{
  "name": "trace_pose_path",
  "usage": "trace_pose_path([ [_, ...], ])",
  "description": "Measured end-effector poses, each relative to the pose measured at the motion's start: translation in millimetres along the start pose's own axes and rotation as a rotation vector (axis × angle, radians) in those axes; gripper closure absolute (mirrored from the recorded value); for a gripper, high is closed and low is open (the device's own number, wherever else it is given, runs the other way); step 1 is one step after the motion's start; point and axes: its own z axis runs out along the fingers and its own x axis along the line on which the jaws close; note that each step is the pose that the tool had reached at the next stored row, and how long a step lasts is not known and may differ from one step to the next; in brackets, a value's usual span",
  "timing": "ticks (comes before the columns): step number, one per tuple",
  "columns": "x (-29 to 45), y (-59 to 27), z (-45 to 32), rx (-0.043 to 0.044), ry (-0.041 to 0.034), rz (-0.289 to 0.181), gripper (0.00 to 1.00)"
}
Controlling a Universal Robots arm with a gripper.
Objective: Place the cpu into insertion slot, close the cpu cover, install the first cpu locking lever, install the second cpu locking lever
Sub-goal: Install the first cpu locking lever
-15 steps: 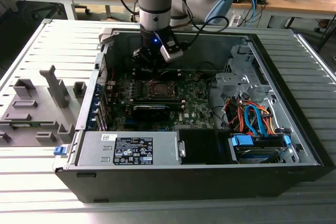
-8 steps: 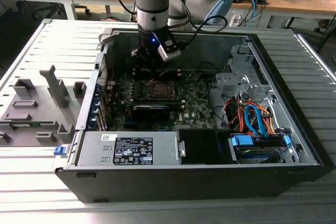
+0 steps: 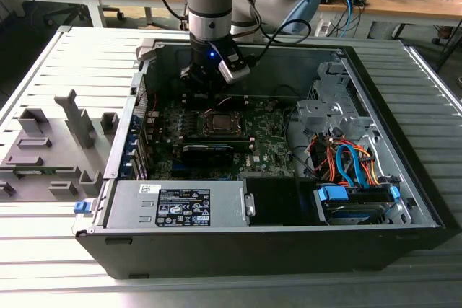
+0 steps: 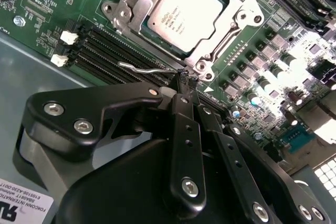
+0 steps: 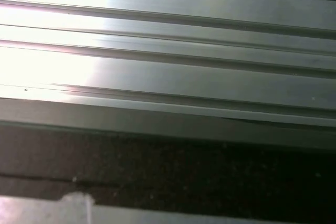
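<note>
The cpu (image 4: 184, 11), a silver-grey square chip, lies seated in the insertion slot (image 3: 220, 123) on the green board. The cpu cover (image 4: 239, 13), a metal frame, lies flat around the chip. A thin wire locking lever (image 4: 142, 68) stands raised beside the socket corner, its curved free end pointing away from the gripper. My gripper (image 4: 185, 77) has its black fingers shut, and their tips meet on this wire; whether the wire is pinched between them I cannot tell. In the exterior view the gripper (image 3: 206, 91) hangs inside the case just behind the socket.
The open computer case (image 3: 404, 200) walls me in, with a power supply (image 3: 180, 205) at the front and cabled drive cages (image 3: 346, 164) at the exterior view's right. Black memory slots (image 4: 100, 45) run beside the lever. The first wrist view shows a ribbed metal surface (image 5: 168, 66).
</note>
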Motion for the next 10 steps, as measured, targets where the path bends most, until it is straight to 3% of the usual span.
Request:
trace_pose_path([
  [10,-6.8,-0.6,3.9,0.0001,0.0002,0.000,0.89],
])
